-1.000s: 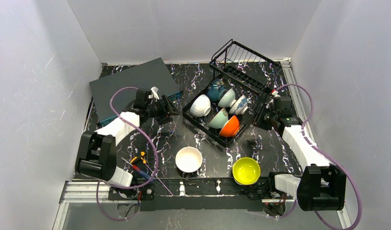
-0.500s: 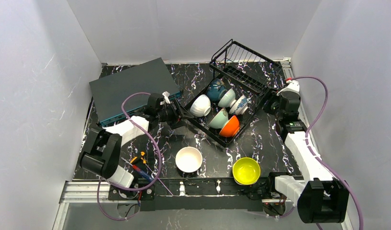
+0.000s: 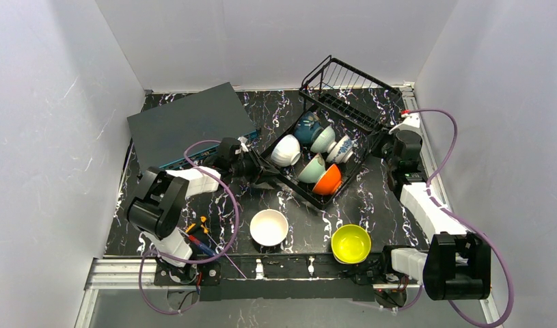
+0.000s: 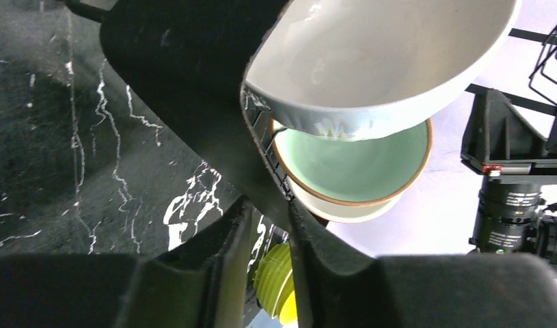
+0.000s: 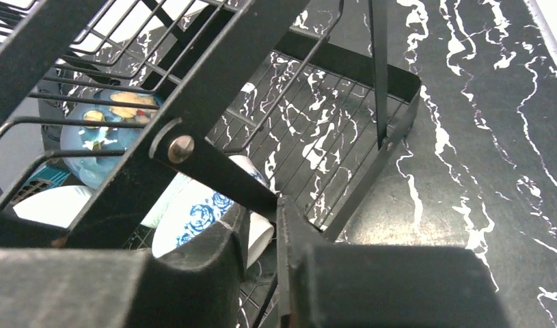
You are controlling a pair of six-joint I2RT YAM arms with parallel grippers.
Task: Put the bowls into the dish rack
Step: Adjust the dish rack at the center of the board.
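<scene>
1. In the top view, the fingertips of the left gripper (image 3: 258,166) are lost against the black frame of the dish rack (image 3: 348,115). The right gripper (image 3: 383,145) merges with the rack's right side in the same way. Neither grip can be read from that view.
2. In the left wrist view, the yellow bowl (image 4: 277,290) shows only as a sliver below the fingers. The racked white bowl (image 4: 371,61) above them is cut off by the frame edge.
3. In the right wrist view, rack wires cross a blue bowl (image 5: 104,133) to the upper left of the fingers. Its markings are hard to make out.
4. The left arm lies low over the table, with its forearm pointing right. The left gripper (image 4: 270,205) is clenched on the rack's black side strip (image 4: 193,82), which passes between the fingers.
5. The right arm reaches forward along the table's right edge, with its wrist turned left. The right gripper (image 5: 260,205) is clamped on a flat black rack bar (image 5: 214,89).
6. The rack stands between the two grippers and holds six bowls. The loose white bowl (image 3: 269,227) and the yellow bowl (image 3: 350,243) sit on the table, nearer the arm bases than either gripper's fingers.
7. Only the wrist views show the grips. Just beyond the left fingers is the mint-green bowl (image 4: 350,164). Beyond the right gripper's left finger is the blue-and-white bowl (image 5: 193,222).
8. Only the top view shows the orange bowl (image 3: 327,181).
</scene>
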